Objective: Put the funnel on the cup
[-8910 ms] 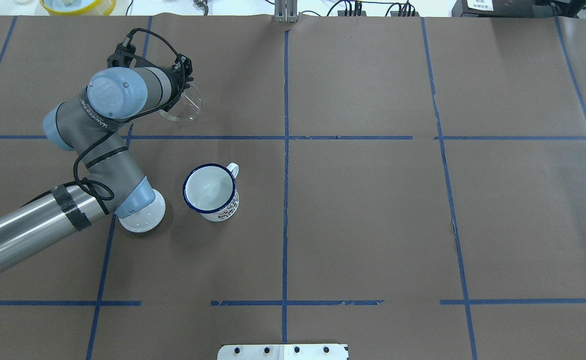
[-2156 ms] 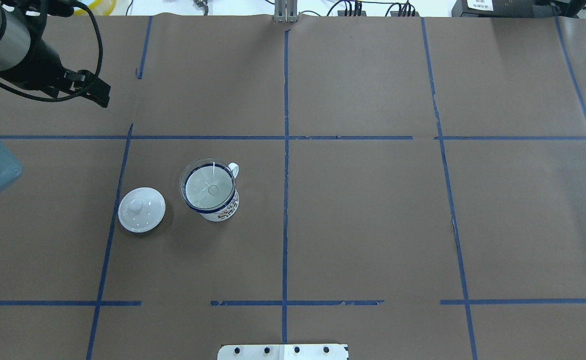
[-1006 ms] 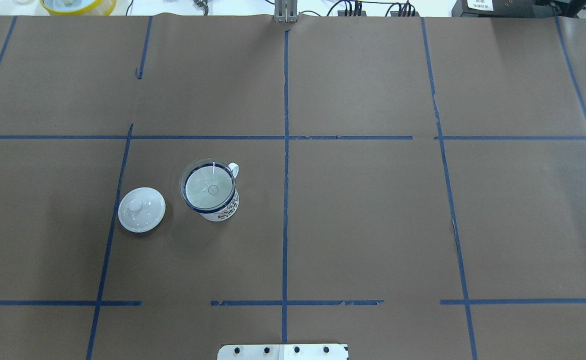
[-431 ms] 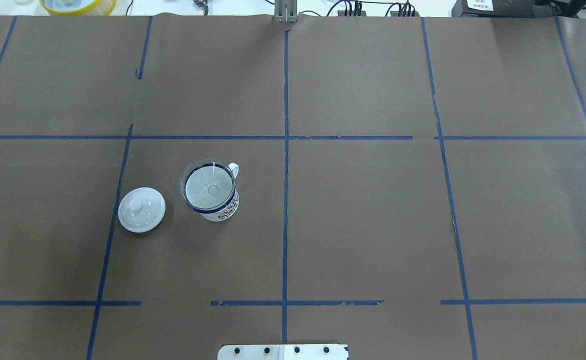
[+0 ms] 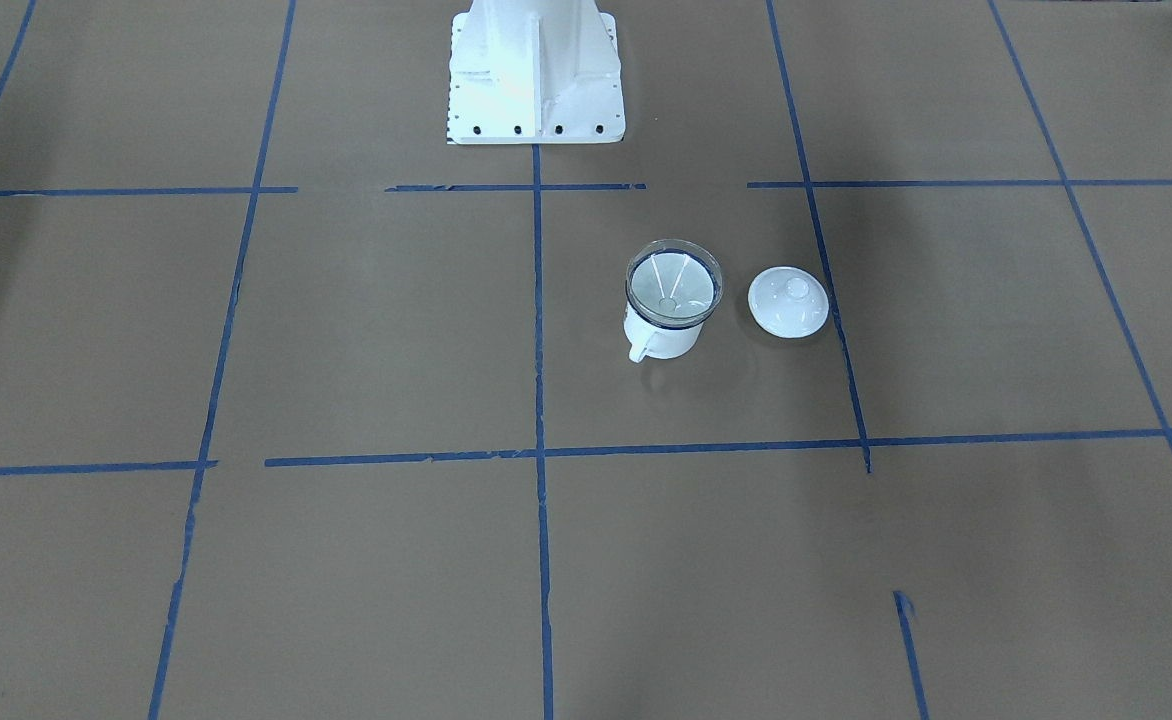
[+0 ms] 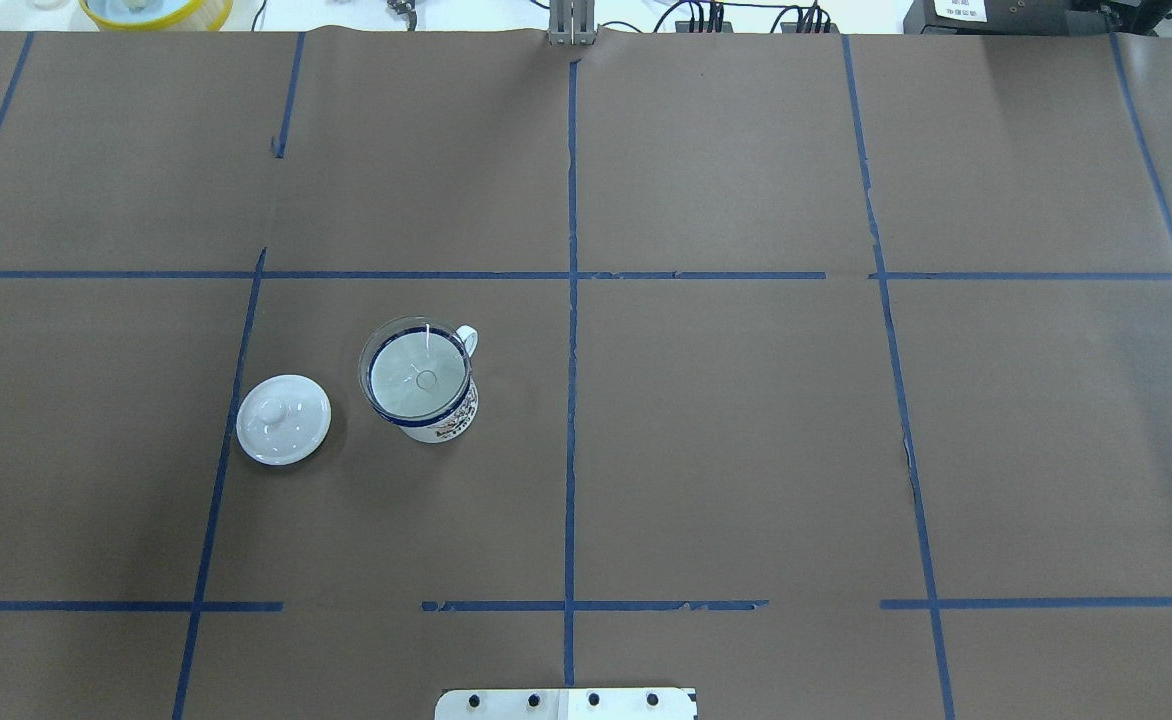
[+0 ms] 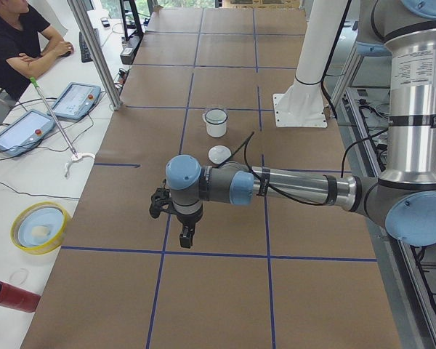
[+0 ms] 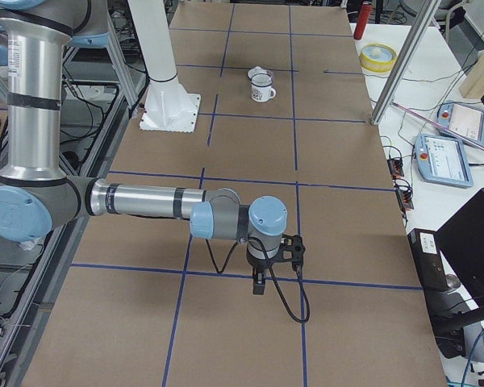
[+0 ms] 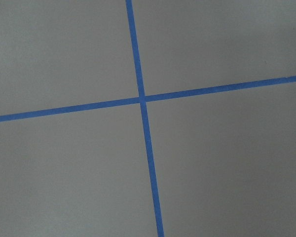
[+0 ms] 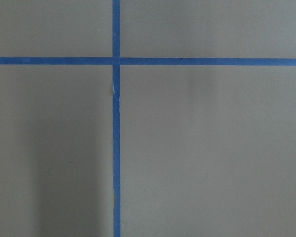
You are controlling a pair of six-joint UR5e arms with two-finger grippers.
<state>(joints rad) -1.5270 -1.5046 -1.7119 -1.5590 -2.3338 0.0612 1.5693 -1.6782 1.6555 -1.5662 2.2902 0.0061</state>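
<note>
The clear funnel (image 6: pixel 416 378) sits upright in the mouth of the white cup (image 6: pixel 443 424) with the dark blue rim, left of the table's middle. Both also show in the front view, funnel (image 5: pixel 673 288) on cup (image 5: pixel 658 340). No gripper is near them. My left gripper (image 7: pixel 185 236) hangs over the table's left end, far from the cup (image 7: pixel 216 127). My right gripper (image 8: pixel 259 286) hangs over the right end. Both show only in the side views, so I cannot tell whether they are open or shut. The wrist views show only brown paper and blue tape.
A white domed lid (image 6: pixel 283 419) with a knob lies just left of the cup. The robot's white base (image 5: pixel 534 70) stands at the near edge. A yellow bowl (image 7: pixel 38 227) and a red cylinder (image 7: pixel 7 297) lie beyond the table's far edge, at the left. A person sits at the far side.
The left arm, which held the funnel at the back left, has left it on the cup and moved out of the overhead view. Only the left arm has moved in the last second.
</note>
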